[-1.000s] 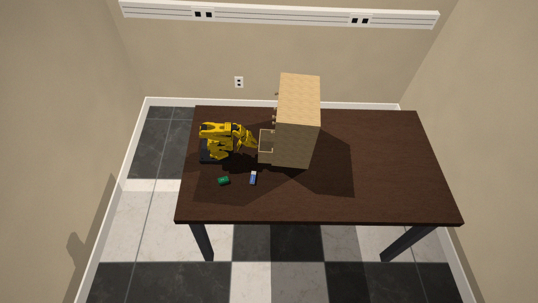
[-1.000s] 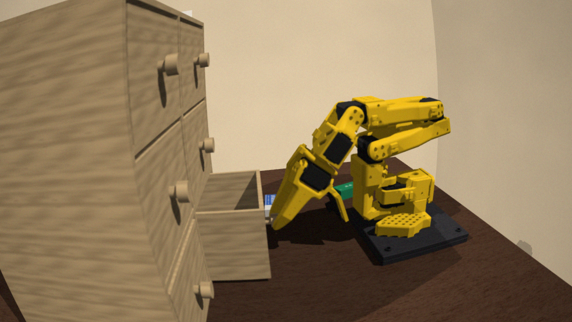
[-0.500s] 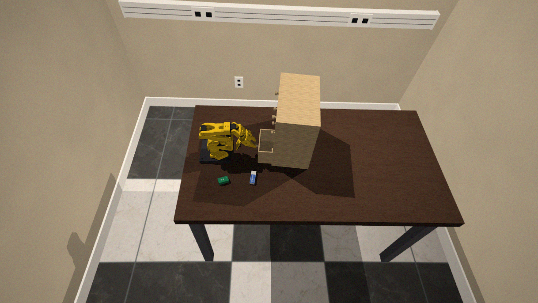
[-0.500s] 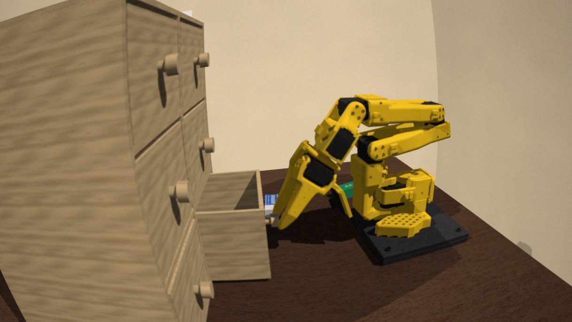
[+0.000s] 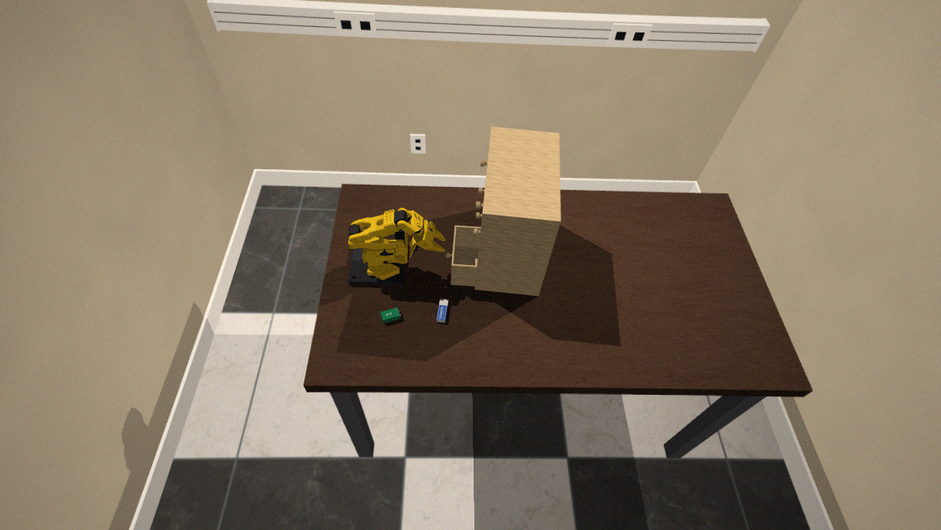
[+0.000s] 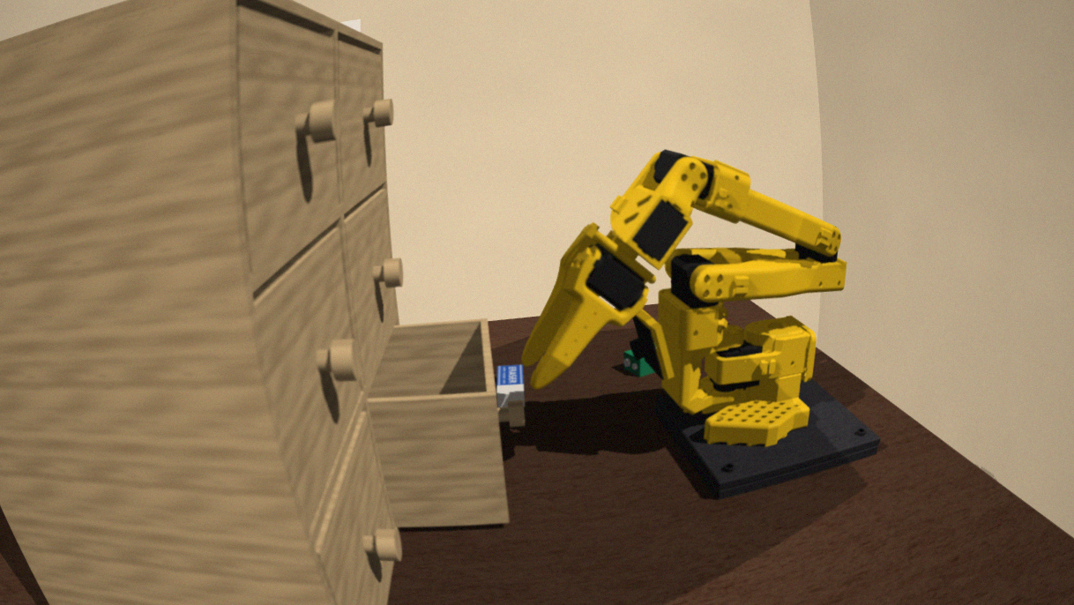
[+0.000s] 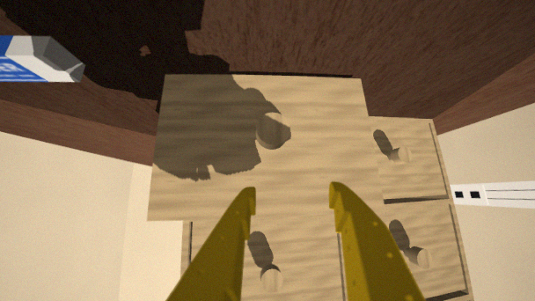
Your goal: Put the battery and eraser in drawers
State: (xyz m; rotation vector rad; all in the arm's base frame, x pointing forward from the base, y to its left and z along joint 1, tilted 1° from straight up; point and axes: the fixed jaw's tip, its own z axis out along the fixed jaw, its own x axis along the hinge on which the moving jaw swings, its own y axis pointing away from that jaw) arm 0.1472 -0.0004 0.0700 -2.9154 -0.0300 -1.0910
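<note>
Gripper [image 7: 292,204] is slightly open, holding nothing; bottom-right drawer [image 6: 443,421] is out, so grab the eraser [image 5: 443,310] squarely next.

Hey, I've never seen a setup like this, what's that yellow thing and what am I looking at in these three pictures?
The yellow thing is a small robot arm bolted to a black base plate on a dark wooden table. One picture looks down from high in the room, one looks from the side by the chest, and one comes from a camera on the arm's wrist, looking past its two fingers. The wooden chest of drawers has one bottom drawer pulled out. On the table lie an eraser in a blue sleeve and a small green block. The gripper is a little open, holds nothing, and sits apart from the drawer's knob.
</note>
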